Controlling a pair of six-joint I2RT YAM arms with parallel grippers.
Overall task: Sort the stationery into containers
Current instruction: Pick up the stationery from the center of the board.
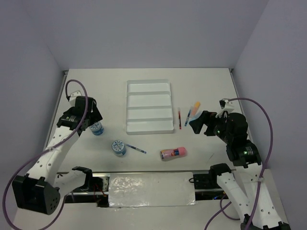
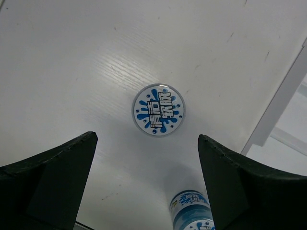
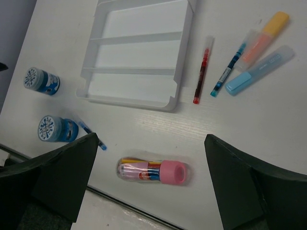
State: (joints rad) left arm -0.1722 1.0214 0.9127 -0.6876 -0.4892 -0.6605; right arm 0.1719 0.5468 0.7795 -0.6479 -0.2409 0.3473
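The white four-compartment tray (image 1: 148, 106) lies mid-table and holds nothing; it also shows in the right wrist view (image 3: 139, 52). Two blue tubs stand left of it, one (image 1: 97, 128) just under my open left gripper (image 1: 92, 117) and one (image 1: 118, 147) nearer. In the left wrist view the open gripper (image 2: 147, 136) hangs above the table, with one tub (image 2: 159, 110) ahead and the other (image 2: 193, 211) by the right finger. A pink-capped tube (image 3: 152, 172) lies below my open right gripper (image 3: 151, 139). A red pen (image 3: 202, 69), a blue pen (image 3: 229, 69), an orange marker (image 3: 265, 37) and a light-blue marker (image 3: 259, 69) lie right of the tray.
Another blue pen (image 1: 135, 148) lies beside the nearer tub. The table's near edge (image 3: 120, 201) runs just below the pink tube. Grey walls enclose the table on three sides. The right gripper (image 1: 196, 123) hovers right of the pens.
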